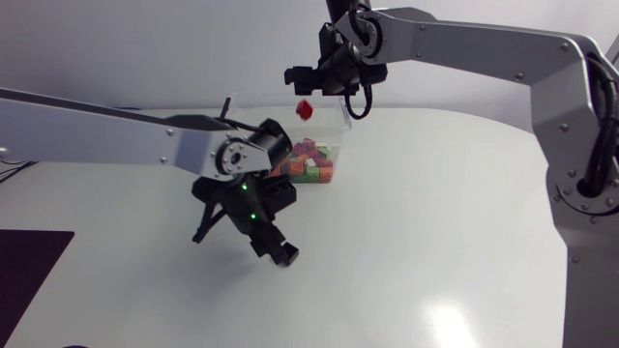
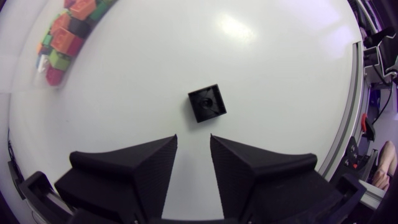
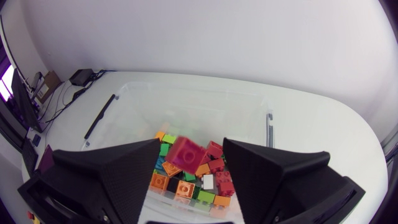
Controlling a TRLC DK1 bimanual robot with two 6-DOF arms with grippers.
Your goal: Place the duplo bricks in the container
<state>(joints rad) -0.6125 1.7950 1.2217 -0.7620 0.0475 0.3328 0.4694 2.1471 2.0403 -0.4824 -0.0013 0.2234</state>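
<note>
bare table (image 2: 261, 56) around black brick (image 2: 207, 103), container (image 3: 193, 99) open-topped

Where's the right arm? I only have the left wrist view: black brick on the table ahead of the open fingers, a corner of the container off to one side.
Observer: Head view has the right gripper hanging over the container.
Operator: Holding anything?
Observer: No. Its fingers are open. A red brick is in the air below it, clear of both fingers and above the container.
Operator: How full is it?
Observer: Right wrist view shows a pile of mixed bricks at the end nearest that gripper. The far part shows bare floor.
</note>
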